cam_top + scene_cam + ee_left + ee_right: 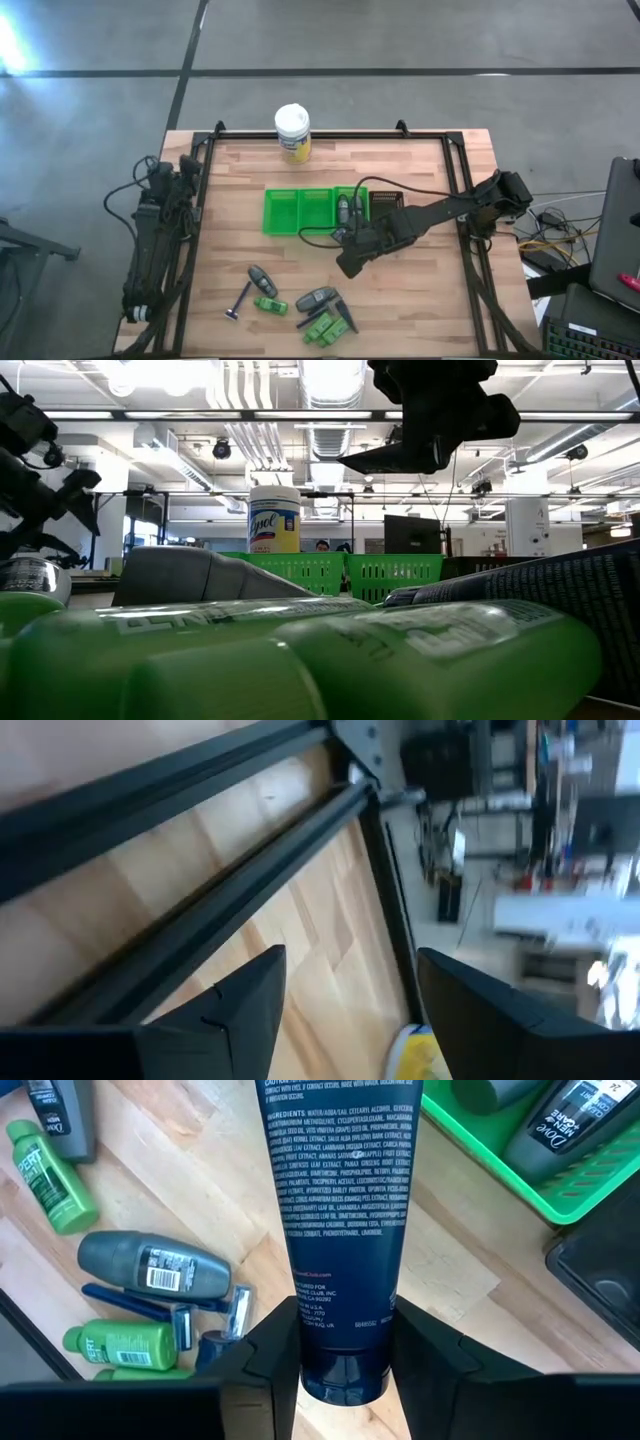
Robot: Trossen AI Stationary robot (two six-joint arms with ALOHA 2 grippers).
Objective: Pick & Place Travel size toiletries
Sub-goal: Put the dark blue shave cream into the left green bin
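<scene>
Right gripper [345, 1355] was seen clamped on the cap end of a dark blue tube [340, 1210], held above the table between the green tray [300, 211] and the loose toiletries [318, 312] near the front edge. Left gripper [350, 1010] was moving at the table's left side, fingers spread.

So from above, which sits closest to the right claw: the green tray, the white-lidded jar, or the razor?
From the right gripper:
1. Green tray, just beyond it, mid-table.
2. Razor, near the front edge, toward the left arm's side.
3. White-lidded jar, at the far edge.
</scene>
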